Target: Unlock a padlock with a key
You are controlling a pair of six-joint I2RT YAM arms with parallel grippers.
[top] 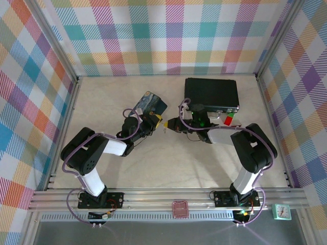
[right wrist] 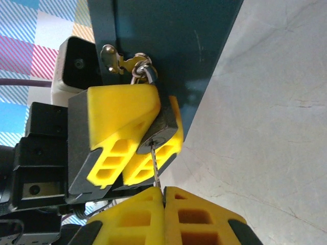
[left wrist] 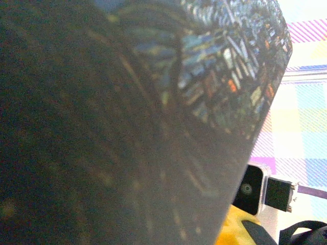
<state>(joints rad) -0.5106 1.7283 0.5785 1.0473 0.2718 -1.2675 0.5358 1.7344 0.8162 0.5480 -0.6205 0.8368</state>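
Right wrist view: right gripper [right wrist: 163, 191] pinched tight on the key [right wrist: 156, 168], thin silver shaft running up into the keyhole on the bottom face of the padlock [right wrist: 162, 126]. Left gripper [right wrist: 148, 137] clamped narrow on the padlock body, yellow fingers either side. The shackle [right wrist: 145, 71] is hooked through the brass hasp [right wrist: 120, 61] on the teal side of the tin [right wrist: 168, 35], and looks closed. Step in hand, I judge: key inserted or nearly seated, turn not yet made. The next move calls for a wrist roll of the right arm about the key's axis while the left holds the body steady, then a pull to free the shackle. How deep the key sits is hard to tell. In the top view both grippers meet nose to nose mid-table [top: 127, 168], the tin lifted and tilted at the left gripper, black case [top: 211, 93] just behind the right arm. In the way: the left fingers crowd the keyhole, the tin wall sits right beside the lock, and the thin key could bend or slip.
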